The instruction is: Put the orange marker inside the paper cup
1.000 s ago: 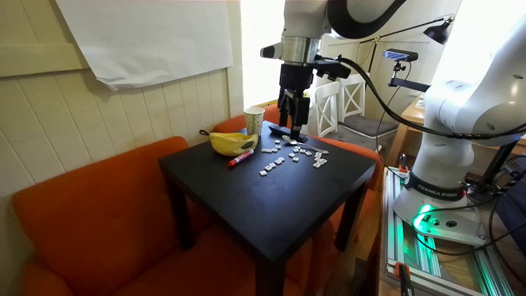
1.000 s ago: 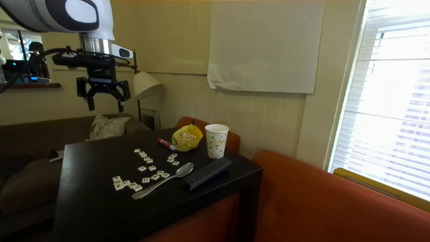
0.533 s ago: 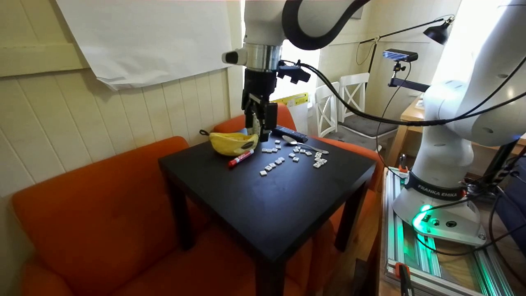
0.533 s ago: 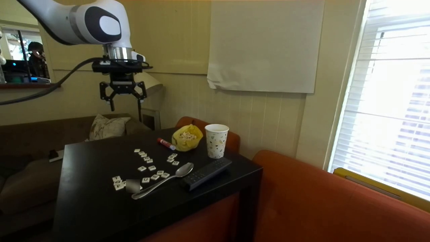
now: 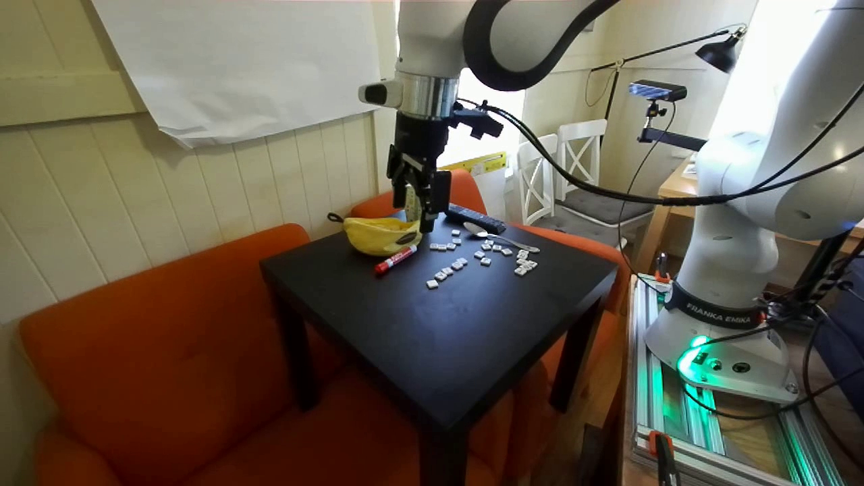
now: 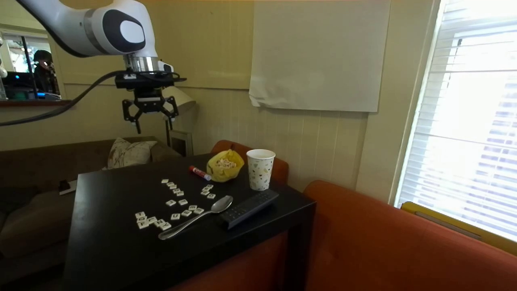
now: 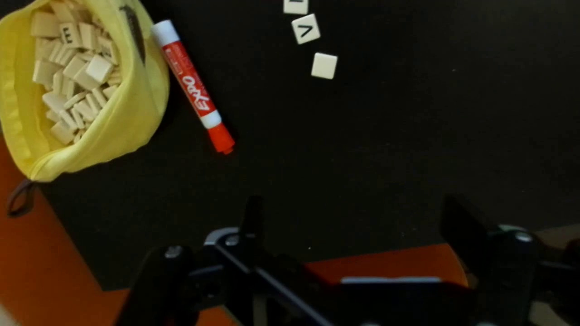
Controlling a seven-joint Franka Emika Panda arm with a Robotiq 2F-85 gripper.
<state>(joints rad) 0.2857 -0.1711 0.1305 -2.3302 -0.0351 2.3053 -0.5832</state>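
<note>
The orange marker is a red pen with a white end. It lies on the black table beside the yellow banana pouch in both exterior views and at the upper left of the wrist view. The paper cup, white with small coloured specks, stands upright near the table's far corner. In an exterior view it shows only partly behind my gripper. My gripper is open and empty, high above the table. In the wrist view its fingertips stand wide apart, below and right of the marker.
The banana pouch, filled with letter tiles, is close beside the marker's white end. Loose letter tiles, a spoon and a remote lie on the table. Orange seats surround the table.
My gripper has moved over the table towards the banana pouch and marker, most of it in the first half second. It stays open. The marker and cup have not moved.
</note>
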